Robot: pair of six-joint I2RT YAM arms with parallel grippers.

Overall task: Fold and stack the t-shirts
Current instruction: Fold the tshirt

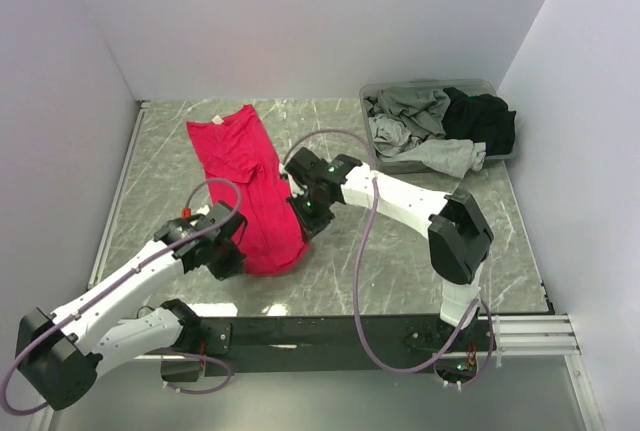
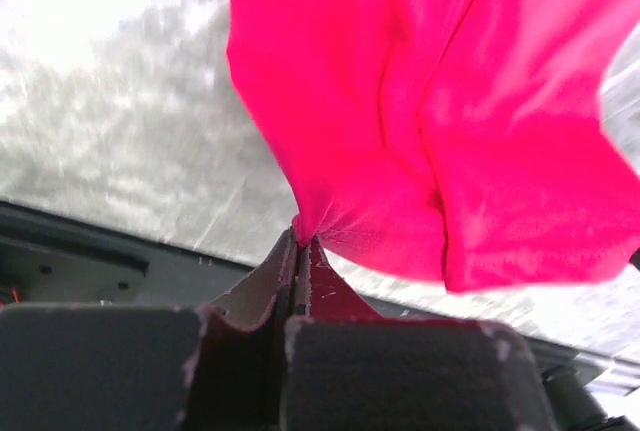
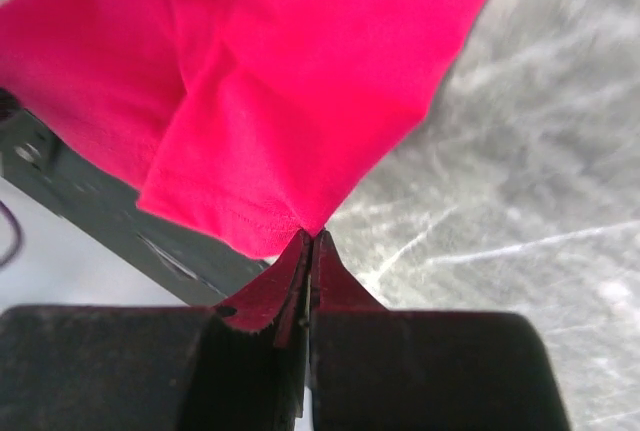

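Note:
The pinkish-red t-shirt (image 1: 250, 181) lies in a long strip from the back of the table toward the front, its near end lifted. My left gripper (image 1: 232, 247) is shut on the shirt's near left corner; the left wrist view shows the cloth (image 2: 430, 121) pinched at the fingertips (image 2: 300, 236). My right gripper (image 1: 303, 219) is shut on the near right corner; the right wrist view shows the cloth (image 3: 280, 81) pinched at its tips (image 3: 311, 236). Grey t-shirts (image 1: 415, 121) and a black t-shirt (image 1: 485, 116) lie heaped in the tub.
The grey plastic tub (image 1: 378, 157) stands at the back right of the marbled table (image 1: 400, 251). White walls close in the left, back and right. A dark rail (image 1: 330, 331) runs along the near edge, and cables loop over both arms.

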